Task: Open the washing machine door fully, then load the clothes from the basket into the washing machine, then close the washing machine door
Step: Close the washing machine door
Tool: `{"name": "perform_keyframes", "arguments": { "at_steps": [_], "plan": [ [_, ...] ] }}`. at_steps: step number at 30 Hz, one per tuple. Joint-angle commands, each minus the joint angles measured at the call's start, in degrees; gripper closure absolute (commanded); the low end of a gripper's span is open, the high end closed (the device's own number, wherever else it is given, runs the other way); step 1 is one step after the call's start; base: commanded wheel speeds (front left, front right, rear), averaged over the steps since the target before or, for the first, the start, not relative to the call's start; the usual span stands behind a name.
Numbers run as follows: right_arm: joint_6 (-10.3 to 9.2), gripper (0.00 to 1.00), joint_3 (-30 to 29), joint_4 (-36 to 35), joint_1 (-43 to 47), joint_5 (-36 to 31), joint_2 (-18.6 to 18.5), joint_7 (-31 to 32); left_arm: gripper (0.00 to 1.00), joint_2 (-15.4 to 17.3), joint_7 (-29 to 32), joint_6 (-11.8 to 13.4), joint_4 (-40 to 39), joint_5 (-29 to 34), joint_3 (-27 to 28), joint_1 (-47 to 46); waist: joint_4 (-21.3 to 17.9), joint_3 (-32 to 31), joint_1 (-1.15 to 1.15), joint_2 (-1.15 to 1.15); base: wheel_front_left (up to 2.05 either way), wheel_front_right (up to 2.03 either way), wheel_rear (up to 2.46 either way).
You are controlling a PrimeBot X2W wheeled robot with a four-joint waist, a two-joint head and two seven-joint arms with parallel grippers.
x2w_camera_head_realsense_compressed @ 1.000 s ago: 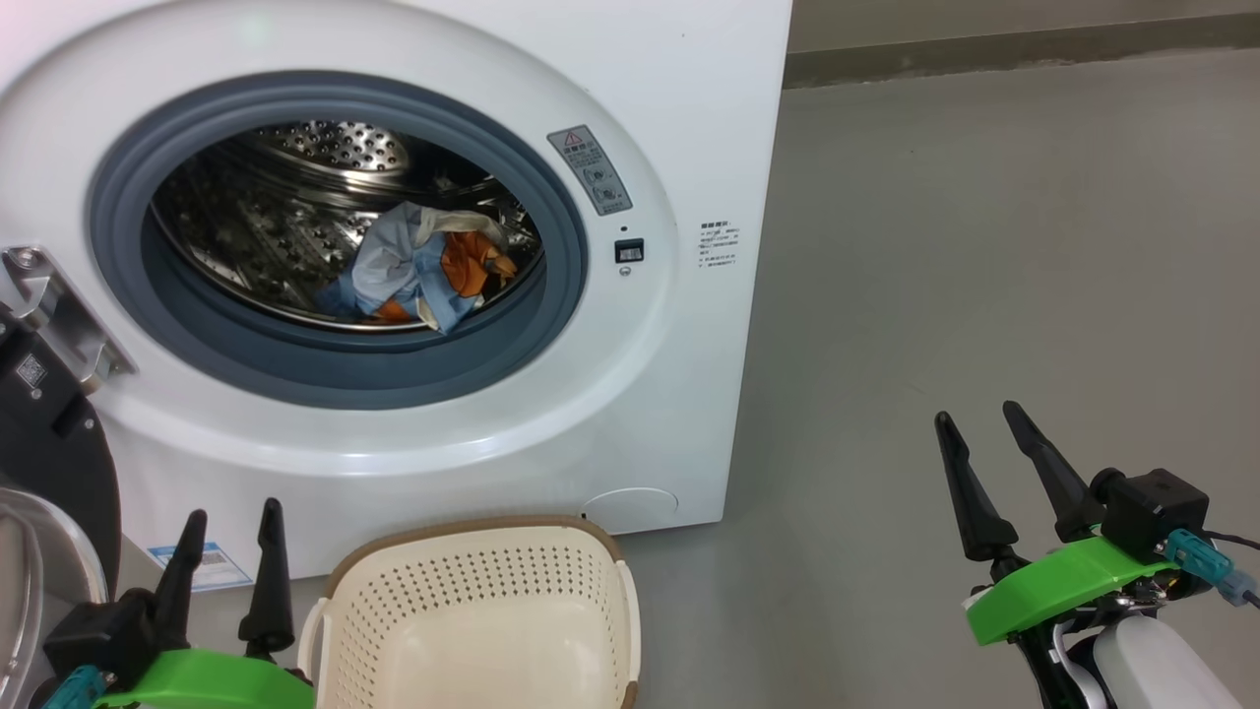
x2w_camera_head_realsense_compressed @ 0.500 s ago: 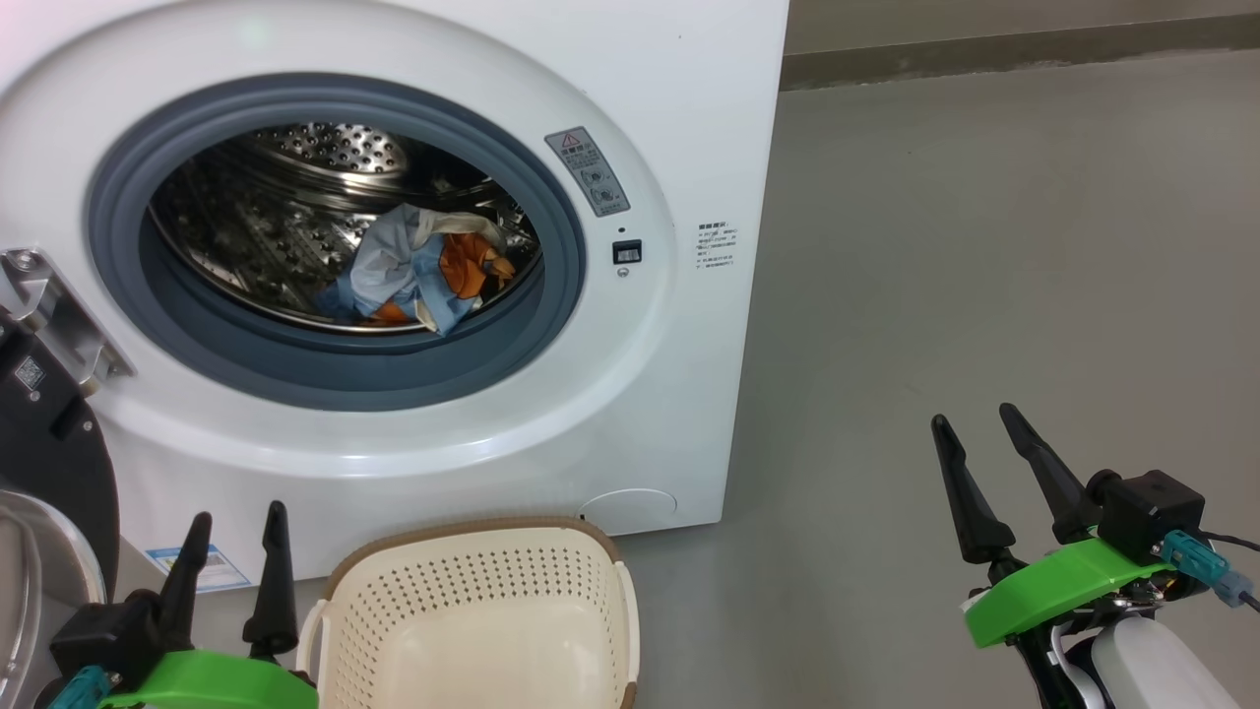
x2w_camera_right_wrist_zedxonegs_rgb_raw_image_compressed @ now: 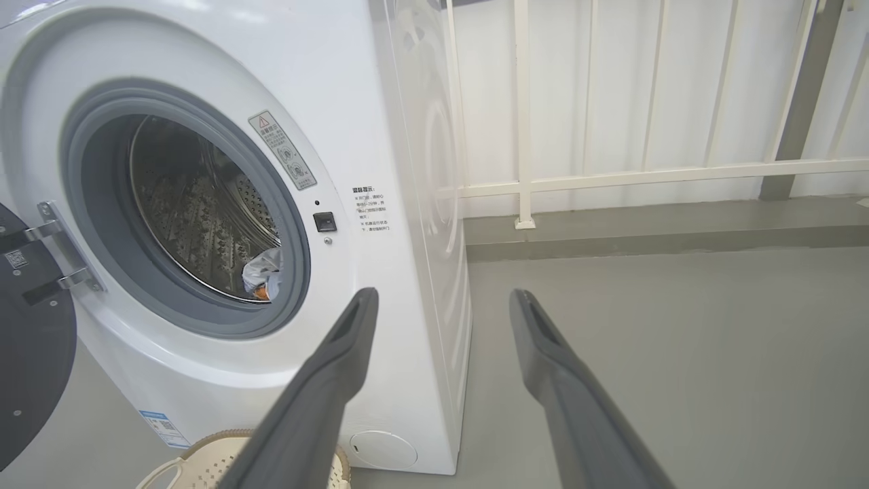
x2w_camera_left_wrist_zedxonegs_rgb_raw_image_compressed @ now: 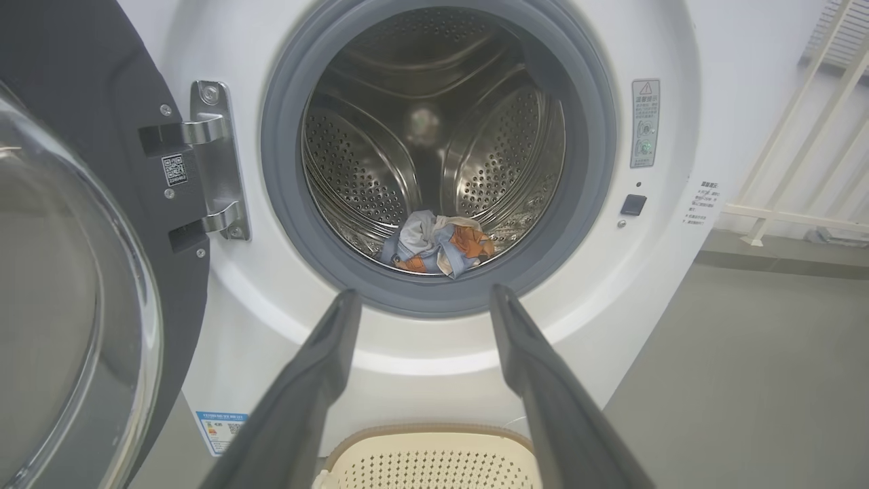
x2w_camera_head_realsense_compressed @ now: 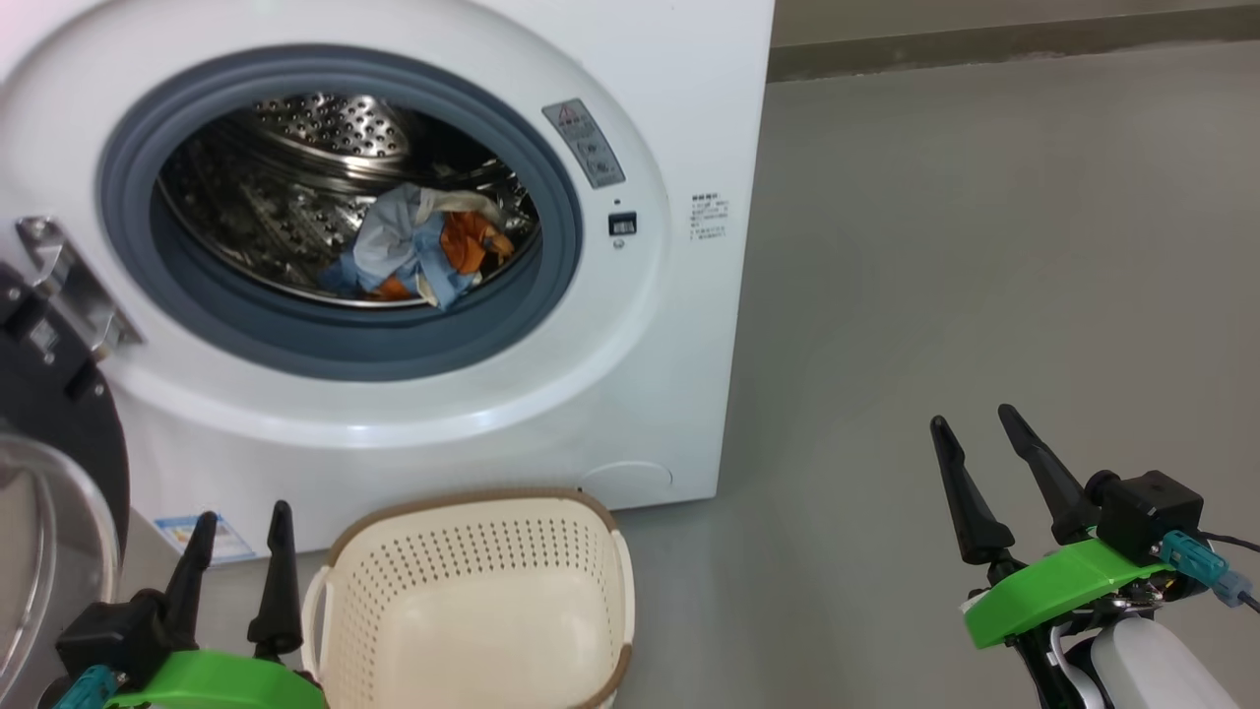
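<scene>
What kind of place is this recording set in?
Probably a laundry corner, perhaps a balcony: a washing machine with clothes in its drum, a basket on bare grey floor, a white railing beyond it.

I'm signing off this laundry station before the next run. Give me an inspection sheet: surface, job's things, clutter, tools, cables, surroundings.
Surface: grey floor, smooth.
Job's things: washing machine with its door swung open on the robot's left; clothes lying in the steel drum; basket on the floor before the machine, no cloth in the part seen.
Clutter: nothing seen.
Tools: left tool open, holding nothing, beside the basket; right tool open, holding nothing, over the floor.
Cables: teal plug with a dark lead at the right wrist.
Surroundings: white railing behind the machine.
</scene>
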Motion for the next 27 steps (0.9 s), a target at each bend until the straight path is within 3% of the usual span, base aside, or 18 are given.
{"name": "perform_keyframes", "arguments": {
  "at_steps": [1, 10, 27],
  "plan": [
    [0.42, 0.0, 1.1, -1.1, -0.9, 0.2, -0.7, -0.5, 0.0, 1.4, -0.4, 0.1, -1.2, 0.4, 2.1, -2.2, 0.0, 0.0, -0.01, 0.0, -1.68, 1.68, 0.0],
    [0.42, 0.0, 0.7, -1.1, -1.0, 0.0, -0.4, -0.5, 0.0, 1.2, -0.4, -0.1, -1.1, 0.4, 2.2, -2.2, 0.0, 0.0, -0.01, 0.0, -1.01, 1.01, 0.0],
    [0.42, 0.0, 0.4, -0.9, -0.8, -0.4, -0.1, -0.5, 0.0, 1.3, -0.4, 0.0, -0.5, 0.9, 2.0, -2.6, 0.3, -0.1, -0.01, 0.0, -0.03, 0.03, 0.0]
  ]
}}
